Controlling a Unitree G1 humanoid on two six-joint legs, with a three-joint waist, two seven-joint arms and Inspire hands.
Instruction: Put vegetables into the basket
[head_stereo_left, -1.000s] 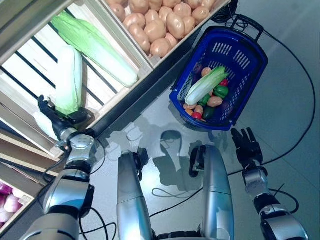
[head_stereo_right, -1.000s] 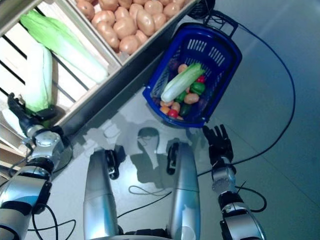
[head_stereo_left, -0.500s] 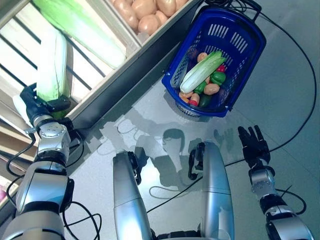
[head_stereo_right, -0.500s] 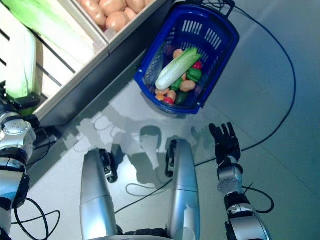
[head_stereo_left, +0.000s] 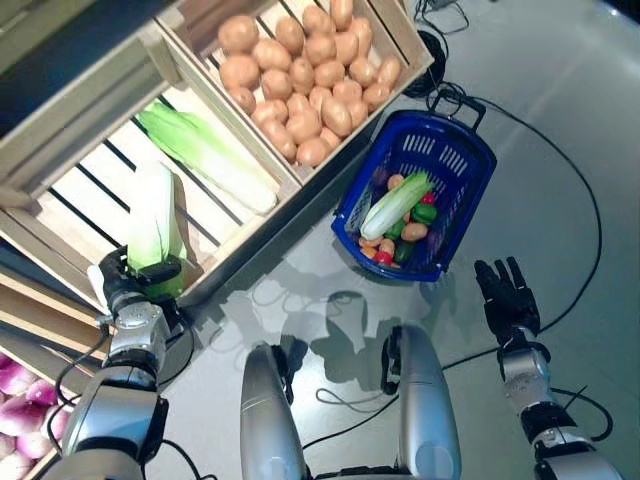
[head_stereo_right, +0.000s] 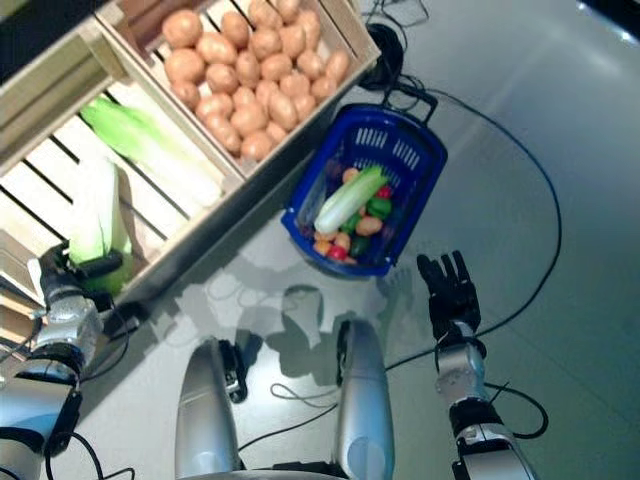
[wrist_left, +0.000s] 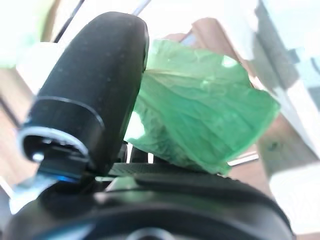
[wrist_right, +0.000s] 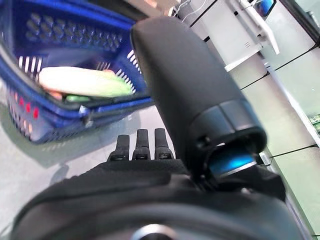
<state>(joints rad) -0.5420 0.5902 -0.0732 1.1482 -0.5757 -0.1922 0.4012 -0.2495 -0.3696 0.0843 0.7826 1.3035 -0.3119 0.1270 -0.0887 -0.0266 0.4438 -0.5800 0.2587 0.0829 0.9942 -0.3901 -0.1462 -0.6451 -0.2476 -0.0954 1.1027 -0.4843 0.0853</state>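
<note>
My left hand (head_stereo_left: 130, 290) is shut on the leafy green end of a long napa cabbage (head_stereo_left: 155, 225) that lies in the wooden crate (head_stereo_left: 60, 170) at the left. The green leaf (wrist_left: 200, 110) shows pressed against my thumb (wrist_left: 95, 85) in the left wrist view. The blue plastic basket (head_stereo_left: 455, 165) stands on the floor and holds a pale green cabbage (head_stereo_left: 395, 205) with small red, green and orange vegetables under it. It also shows in the right wrist view (wrist_right: 30, 115). My right hand (head_stereo_left: 508, 296) is open, fingers straight, over the floor below the basket's near rim.
A wooden stand with slatted crates runs along the left and top; a crate of potatoes (head_stereo_left: 300, 80) sits right beside the basket. A black cable (head_stereo_left: 590, 190) curves over the grey floor to the right of the basket.
The camera has shifted, so the whole scene sits differently. My left hand has just closed on the cabbage end at the crate. My right hand stays open below the basket.
</note>
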